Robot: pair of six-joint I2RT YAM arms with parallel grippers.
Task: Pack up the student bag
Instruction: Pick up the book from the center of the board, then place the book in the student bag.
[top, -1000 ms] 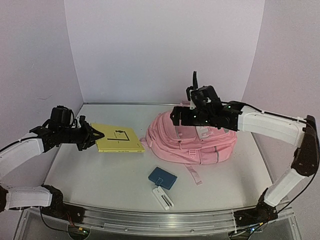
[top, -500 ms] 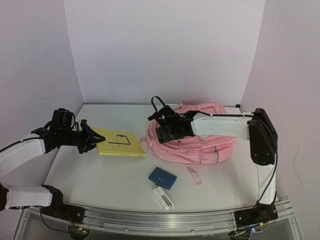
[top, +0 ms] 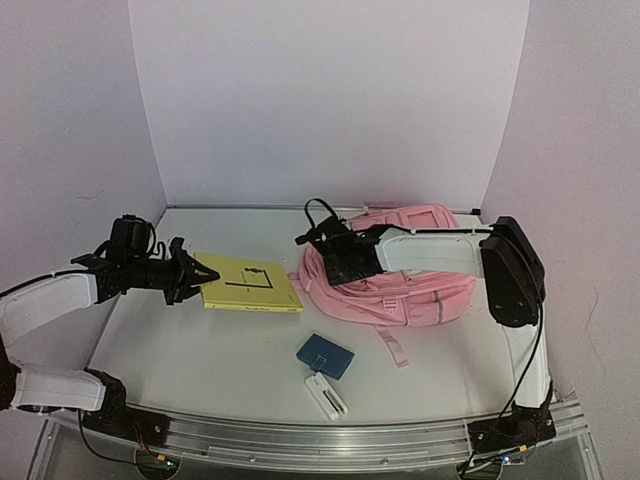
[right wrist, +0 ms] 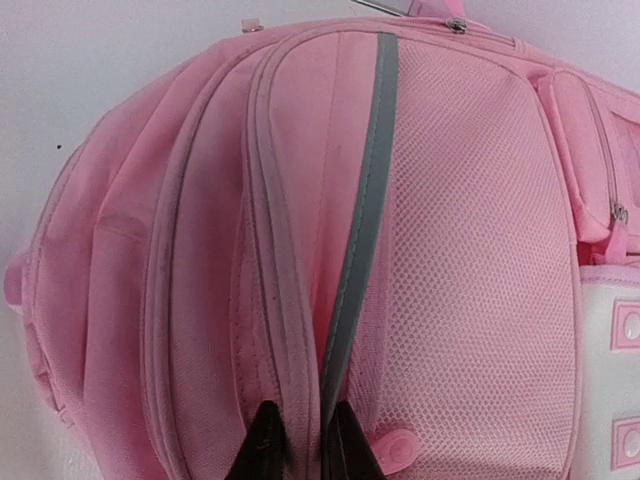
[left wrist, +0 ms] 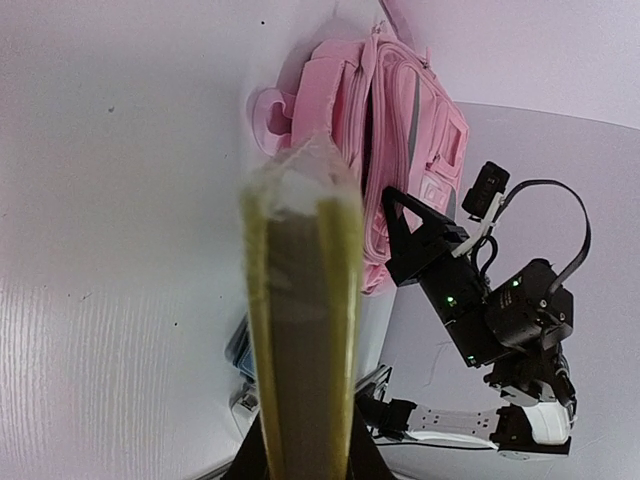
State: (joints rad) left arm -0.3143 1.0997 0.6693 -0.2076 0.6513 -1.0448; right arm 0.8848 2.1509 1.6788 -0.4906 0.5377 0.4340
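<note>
The student bag (top: 410, 285) is a large pink backpack lying on its side at the right of the table, also in the left wrist view (left wrist: 400, 120). My right gripper (top: 330, 262) is at the bag's left end. Its jaws (right wrist: 305, 440) are shut on a pink zip seam and the grey strip (right wrist: 365, 220) of the student bag (right wrist: 470, 250). My left gripper (top: 190, 278) is shut on the left edge of a thin yellow book (top: 250, 285), holding it flat just left of the bag. The book (left wrist: 300, 320) stands edge-on in the middle of the left wrist view, hiding the left gripper (left wrist: 300, 465) except its dark base.
A small blue case (top: 325, 355) and a white oblong item (top: 326, 396) lie near the front of the table, below the bag. A loose pink strap (top: 392, 348) trails from the bag toward them. A metal rail (top: 300, 440) runs along the near edge.
The right gripper came down from above the bag to its left end and shut on the seam. The left gripper carried the yellow book slightly right, toward the bag.
</note>
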